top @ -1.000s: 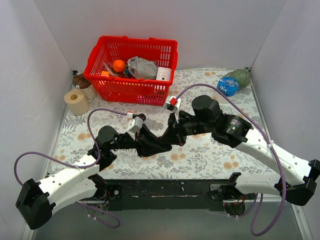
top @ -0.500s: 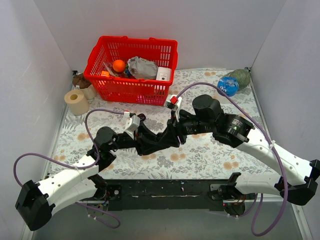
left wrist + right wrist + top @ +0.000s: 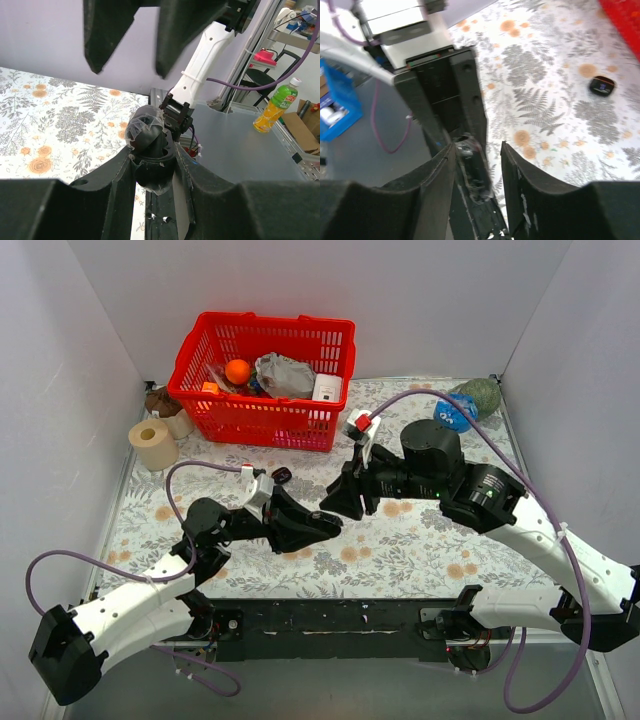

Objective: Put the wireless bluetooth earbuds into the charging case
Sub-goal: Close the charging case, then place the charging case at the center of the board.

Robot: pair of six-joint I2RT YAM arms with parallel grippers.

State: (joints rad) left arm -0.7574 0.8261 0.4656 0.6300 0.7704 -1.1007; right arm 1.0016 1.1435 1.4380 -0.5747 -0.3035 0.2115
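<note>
My left gripper (image 3: 318, 524) (image 3: 152, 152) is shut on the black round charging case (image 3: 147, 130), which has clear tape on its top and is held off the table. My right gripper (image 3: 338, 502) (image 3: 477, 147) stands open just up and right of it, and its two fingers (image 3: 107, 30) hang over the case in the left wrist view. In the right wrist view the case (image 3: 467, 160) shows between the right fingers without being pinched. One small black rounded thing lies on the floral table left of the grippers. I cannot tell whether an earbud is inside the case.
A red basket (image 3: 262, 425) of odds and ends stands at the back. A toilet roll (image 3: 153, 444) sits at the back left, and a blue ball (image 3: 455, 413) with a green object (image 3: 482, 395) at the back right. White walls close in three sides.
My right gripper has opened and drawn back up and to the right, away from the case. The left gripper has shifted slightly left, still shut on the case.
</note>
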